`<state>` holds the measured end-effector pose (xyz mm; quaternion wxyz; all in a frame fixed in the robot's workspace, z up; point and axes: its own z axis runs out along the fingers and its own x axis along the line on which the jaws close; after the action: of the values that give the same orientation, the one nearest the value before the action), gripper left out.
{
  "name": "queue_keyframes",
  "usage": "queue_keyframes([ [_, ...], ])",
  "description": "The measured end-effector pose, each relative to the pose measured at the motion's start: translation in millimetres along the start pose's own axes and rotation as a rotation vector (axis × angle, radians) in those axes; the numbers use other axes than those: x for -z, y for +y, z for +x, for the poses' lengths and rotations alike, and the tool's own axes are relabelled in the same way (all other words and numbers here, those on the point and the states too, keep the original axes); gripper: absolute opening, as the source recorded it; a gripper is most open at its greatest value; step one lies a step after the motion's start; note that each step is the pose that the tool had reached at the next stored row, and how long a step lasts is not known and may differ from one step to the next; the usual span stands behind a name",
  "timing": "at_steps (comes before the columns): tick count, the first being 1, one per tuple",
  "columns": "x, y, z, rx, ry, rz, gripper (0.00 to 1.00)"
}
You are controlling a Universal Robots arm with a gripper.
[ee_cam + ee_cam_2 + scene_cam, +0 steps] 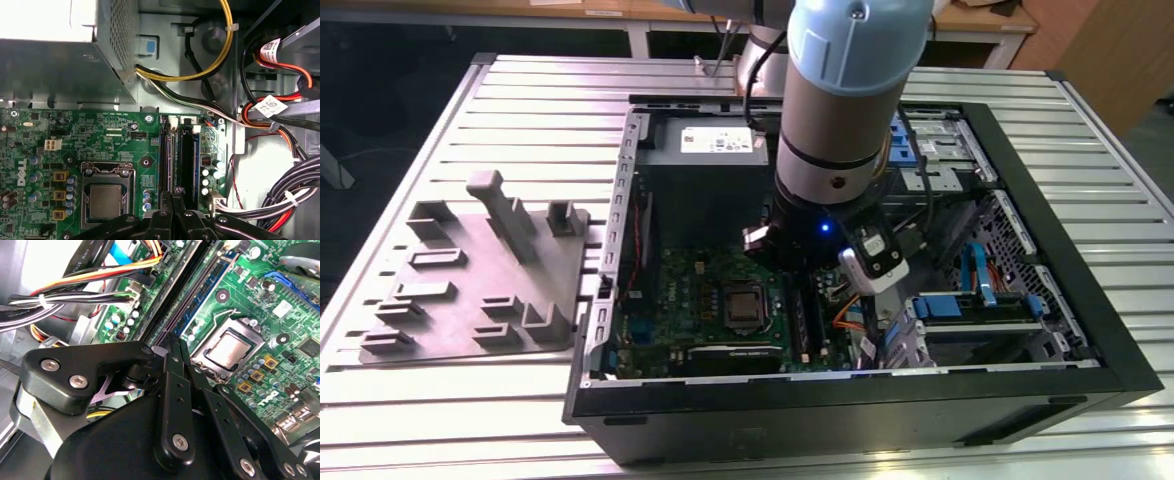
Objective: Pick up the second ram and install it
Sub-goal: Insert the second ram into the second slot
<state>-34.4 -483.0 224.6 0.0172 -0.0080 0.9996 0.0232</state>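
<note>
Slatted worktop (1067,130) carries the open computer case (854,405). On its green motherboard (115,135), the second ram (168,155) seemingly stands edge-up in a slot, long axis running toward the power-supply wall. Pincer tips sit together about midway along it (contact unclear).

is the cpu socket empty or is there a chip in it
Filled: in both wrist views a silver-topped chip sits inside the metal frame of the CPU socket, with no cooler over it.
</note>
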Motion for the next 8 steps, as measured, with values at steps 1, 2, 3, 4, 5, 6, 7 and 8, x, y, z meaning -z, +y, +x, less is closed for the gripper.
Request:
queue_keyframes([
  [1, -0.2, 0.0, 0.0, 0.000, 0.0000, 0.0001, 0.12],
  [2, -0.3, 0.0, 0.0, 0.000, 0.0000, 0.0002, 0.12],
  [3, -0.3, 0.0, 0.0, 0.000, 0.0001, 0.0002, 0.12],
  [4, -0.4, 0.0, 0.0, 0.000, 0.0000, 0.0001, 0.12],
  [5, -0.4, 0.0, 0.0, 0.000, 0.0000, -0.0001, 0.12],
  [6, -0.4, 0.0, 0.0, 0.000, 0.0000, 0.0000, 0.12],
  [7, -0.4, 0.0, 0.0, 0.000, -0.0001, 0.0000, 0.12],
  [8, -0.5, 0.0, 0.0, 0.000, 0.0000, 0.0000, 0.12],
])
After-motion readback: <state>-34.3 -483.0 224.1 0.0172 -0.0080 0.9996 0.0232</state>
